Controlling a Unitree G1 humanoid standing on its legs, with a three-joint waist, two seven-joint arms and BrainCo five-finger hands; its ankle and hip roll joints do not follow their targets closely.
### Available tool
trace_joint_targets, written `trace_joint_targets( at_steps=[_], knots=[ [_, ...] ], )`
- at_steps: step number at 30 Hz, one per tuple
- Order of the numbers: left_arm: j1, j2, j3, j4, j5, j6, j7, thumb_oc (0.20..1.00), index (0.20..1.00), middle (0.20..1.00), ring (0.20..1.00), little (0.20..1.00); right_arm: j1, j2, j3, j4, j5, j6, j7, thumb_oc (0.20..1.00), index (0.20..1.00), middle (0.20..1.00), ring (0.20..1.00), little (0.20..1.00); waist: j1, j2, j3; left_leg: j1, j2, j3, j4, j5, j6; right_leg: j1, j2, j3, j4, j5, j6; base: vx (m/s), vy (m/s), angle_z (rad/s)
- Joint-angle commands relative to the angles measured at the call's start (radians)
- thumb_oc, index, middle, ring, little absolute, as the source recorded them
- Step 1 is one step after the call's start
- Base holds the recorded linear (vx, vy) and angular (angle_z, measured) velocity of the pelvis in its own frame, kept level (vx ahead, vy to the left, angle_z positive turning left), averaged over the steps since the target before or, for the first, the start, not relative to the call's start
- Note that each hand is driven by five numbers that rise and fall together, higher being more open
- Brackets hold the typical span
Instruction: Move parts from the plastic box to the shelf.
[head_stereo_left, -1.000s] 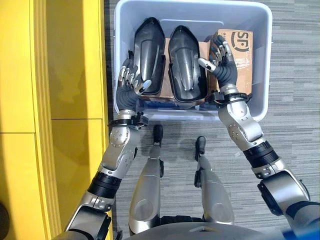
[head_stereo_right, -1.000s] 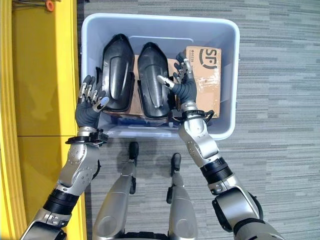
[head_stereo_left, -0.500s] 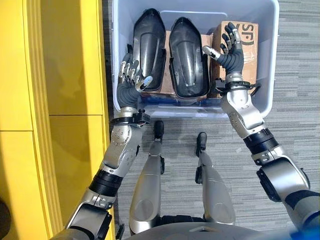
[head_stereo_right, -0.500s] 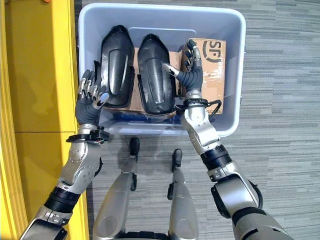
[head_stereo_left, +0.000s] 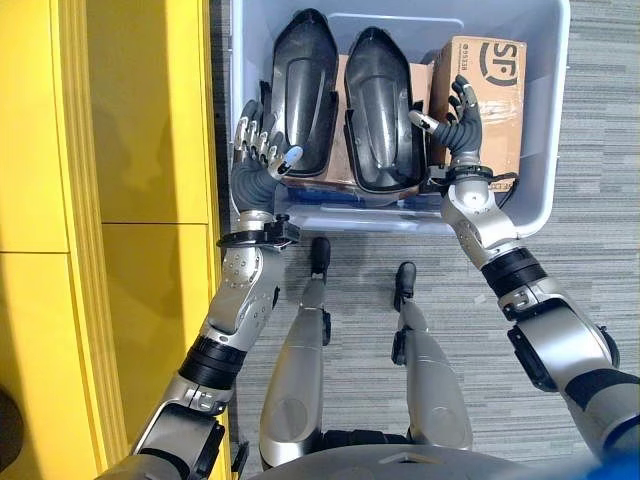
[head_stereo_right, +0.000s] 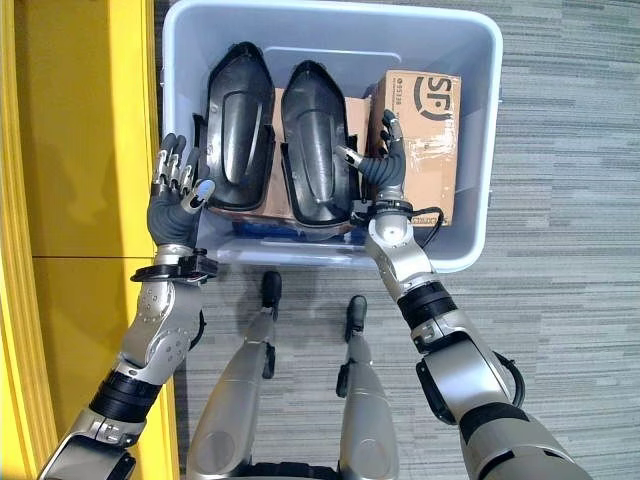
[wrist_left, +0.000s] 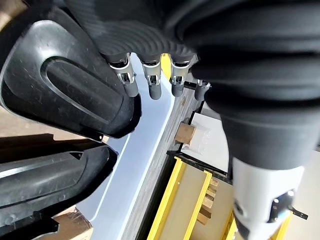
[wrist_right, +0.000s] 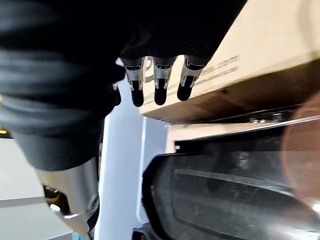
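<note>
Parts you need to move are the two black moulded shells lying side by side in the pale blue plastic box (head_stereo_left: 548, 190): the left shell (head_stereo_left: 305, 85) and the right shell (head_stereo_left: 383, 105), both resting lengthwise on brown cardboard. Beside them, on the box's right side, you can see a cardboard carton (head_stereo_left: 487, 100) with large dark lettering on its top and a small label strip along one edge; the print is there, but I leave it unread.

Your left hand (head_stereo_left: 258, 160) is raised at the box's left wall, just beside the left shell, its fingers spread and relaxed, holding nothing. In the left wrist view the fingertips (wrist_left: 131, 88) hang right at the shell's edge; you cannot tell from it whether they touch.

Your right hand (head_stereo_left: 462, 125) sits inside the box between the right shell and the carton, fingers also loose and apart, gripping nothing. The right wrist view shows its fingertips (wrist_right: 160, 95) in front of the carton's side.

A yellow shelf (head_stereo_left: 140, 150) stands along the box's left side, on grey carpet (head_stereo_left: 590, 260).
</note>
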Motion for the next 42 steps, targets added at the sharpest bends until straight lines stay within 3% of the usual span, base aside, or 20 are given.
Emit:
trace_joint_targets(
  at_steps=[1,20,26,42],
  knots=[
    [-0.008,0.01,-0.008,-0.121,0.004,-0.066,-0.006,1.0,1.0,1.0,1.0,1.0,-0.067,-0.011,0.008,0.016,0.007,-0.035,-0.012,1.0,1.0,1.0,1.0,1.0,0.019,0.0,-0.02,-0.006,0.029,-0.042,0.033,-0.046,-0.032,-0.072,-0.053,-0.014,0.077,0.024,0.016,0.0,0.0,0.0],
    [-0.046,0.008,-0.037,-0.109,-0.006,-0.077,-0.004,1.0,1.0,1.0,1.0,1.0,-0.148,0.007,0.004,0.335,0.095,-0.033,-0.016,1.0,1.0,1.0,1.0,1.0,0.036,0.018,0.013,-0.048,0.017,-0.047,0.054,-0.05,-0.027,-0.1,-0.055,-0.018,0.084,0.023,0.013,0.0,0.001,-0.01],
    [-0.058,0.004,-0.042,-0.105,-0.001,-0.077,0.001,1.0,1.0,1.0,1.0,1.0,-0.153,0.005,0.019,0.352,0.069,-0.025,-0.02,1.0,1.0,1.0,1.0,1.0,0.037,0.018,0.021,-0.06,0.013,-0.051,0.07,-0.061,-0.026,-0.102,-0.056,-0.024,0.09,0.015,0.014,0.0,0.002,0.02],
    [-0.05,-0.004,0.006,-0.116,0.056,-0.069,0.05,1.0,1.0,1.0,1.0,1.0,0.038,0.015,-0.033,-0.277,-0.169,-0.073,-0.069,1.0,1.0,1.0,1.0,1.0,0.003,-0.012,0.014,-0.081,0.004,-0.056,0.085,-0.066,-0.023,-0.107,-0.065,-0.031,0.087,0.02,0.017,0.0,0.003,0.02]
  ],
)
